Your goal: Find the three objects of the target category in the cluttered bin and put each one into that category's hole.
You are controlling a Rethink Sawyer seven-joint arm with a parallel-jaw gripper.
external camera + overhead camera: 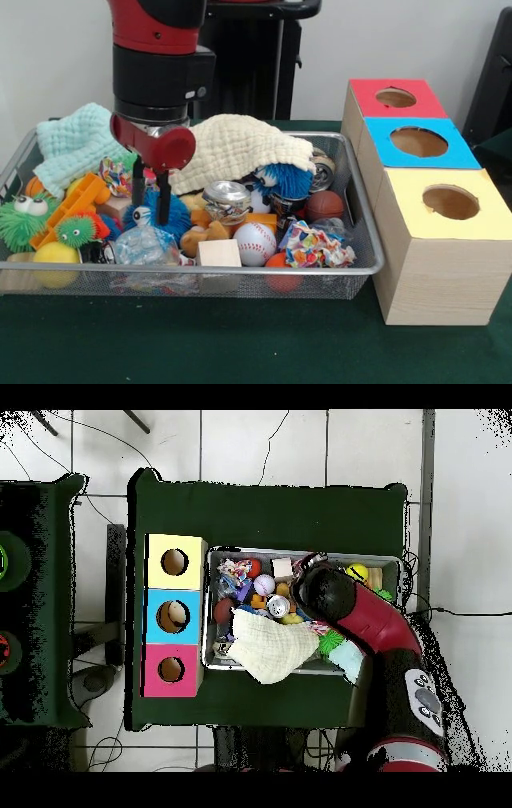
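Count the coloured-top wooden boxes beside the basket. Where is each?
3, in a row beside the bin: red-topped box farthest, blue-topped box in the middle, yellow-topped box nearest. None seems hidden.

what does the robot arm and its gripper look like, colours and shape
The arm is a thick round tube, glossy red above with a wide black cylindrical wrist section below it. Under that sits a red bracket with rounded ends, from which the gripper hangs as two thin, straight black fingers. In the overhead view the arm is red with a black end and a pale grey patch near its base.
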